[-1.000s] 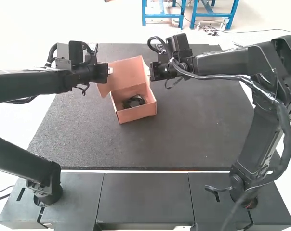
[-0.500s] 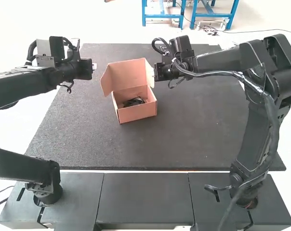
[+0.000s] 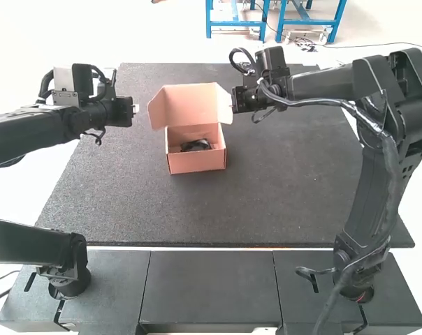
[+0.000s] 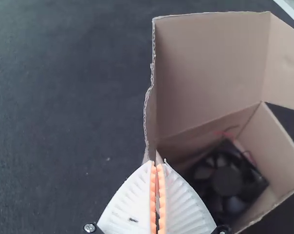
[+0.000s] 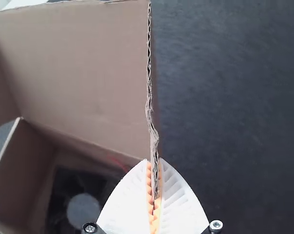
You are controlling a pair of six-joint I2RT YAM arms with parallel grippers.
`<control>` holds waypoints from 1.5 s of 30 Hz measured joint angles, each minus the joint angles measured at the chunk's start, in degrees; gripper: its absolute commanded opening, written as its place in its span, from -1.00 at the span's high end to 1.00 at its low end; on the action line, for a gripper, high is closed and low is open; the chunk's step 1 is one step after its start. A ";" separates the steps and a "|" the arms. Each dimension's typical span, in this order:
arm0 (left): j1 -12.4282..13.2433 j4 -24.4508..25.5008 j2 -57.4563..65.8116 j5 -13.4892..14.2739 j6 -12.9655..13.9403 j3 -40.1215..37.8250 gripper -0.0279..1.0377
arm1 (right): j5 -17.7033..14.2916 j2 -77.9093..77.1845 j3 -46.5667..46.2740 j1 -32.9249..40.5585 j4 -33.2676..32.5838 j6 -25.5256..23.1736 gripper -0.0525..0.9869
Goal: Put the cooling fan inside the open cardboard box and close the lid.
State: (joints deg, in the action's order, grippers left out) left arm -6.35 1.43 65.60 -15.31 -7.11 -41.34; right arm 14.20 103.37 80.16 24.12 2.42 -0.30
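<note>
The cardboard box (image 3: 195,160) stands open on the mat's far middle, its lid (image 3: 190,105) upright. The black cooling fan (image 3: 195,146) lies inside it, also seen in the left wrist view (image 4: 225,183) and the right wrist view (image 5: 74,204). My right gripper (image 3: 233,105) is shut on the lid's right edge; the cardboard edge runs between its pads (image 5: 153,163). My left gripper (image 3: 133,112) hovers a little left of the lid, apart from it, shut with nothing between its orange pads (image 4: 156,165).
A black rubber mat (image 3: 281,195) covers the table under the box. The mat's front edge meets dark table panels (image 3: 211,286) near both arm bases. Open mat lies in front of and to either side of the box.
My left gripper moved away from the lid's left edge and drew back to the left. The right gripper shifted slightly right with the lid, and the box turned square to the front.
</note>
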 measured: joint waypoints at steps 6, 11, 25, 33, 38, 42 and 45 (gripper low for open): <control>-1.73 -0.39 -1.57 0.00 -0.02 0.02 0.78 | 0.02 -0.15 -0.35 -0.24 -0.35 0.11 0.88; -2.40 -3.65 -2.69 -0.17 -0.35 1.66 0.75 | 0.02 -1.33 -2.34 0.09 -0.22 0.11 0.88; -2.40 -16.35 0.70 -2.82 -5.33 7.37 -0.22 | -0.02 -2.08 -3.54 1.44 -0.15 0.07 0.88; -3.04 -21.97 8.04 -3.39 -5.84 7.37 -0.22 | -0.02 -2.08 -3.54 1.42 -0.15 0.07 0.88; -3.04 -24.00 12.57 -3.39 -5.84 6.23 -0.22 | -0.02 -2.05 -3.78 1.42 -0.02 0.07 0.88; -3.04 -24.15 14.51 -3.37 -5.84 4.17 -0.21 | 0.02 -2.47 -4.61 1.42 0.22 0.07 0.88; -3.04 -24.15 14.62 -3.37 -5.95 2.71 0.00 | 0.04 -2.47 -4.92 1.42 0.31 0.07 0.88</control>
State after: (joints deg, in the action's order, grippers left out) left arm -9.39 -22.72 80.23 -18.68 -13.06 -38.63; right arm 14.24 100.90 75.24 25.54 2.72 -0.23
